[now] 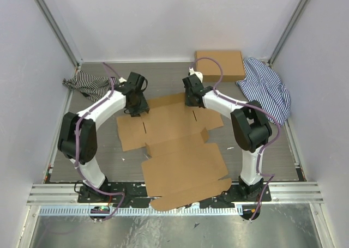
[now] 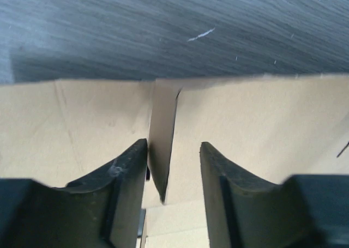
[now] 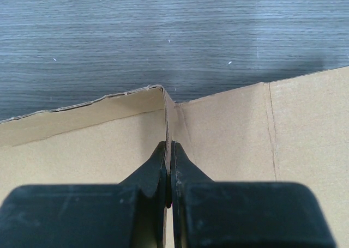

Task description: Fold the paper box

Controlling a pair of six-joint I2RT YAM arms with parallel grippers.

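We're early in the fold, we reckon. The paper box (image 1: 180, 163) lies mostly flat in the middle of the table (image 1: 122, 163), between our arms. Our right gripper (image 3: 169, 150) is clamped on a thin upright flap (image 3: 165, 112) at the far edge. Our left gripper (image 2: 173, 150) has its jaws apart around a raised flap (image 2: 161, 139). Next up is probably moving away from that one. There's no print, labels or brands to read.

Soft even light, faint shadows, sharp.
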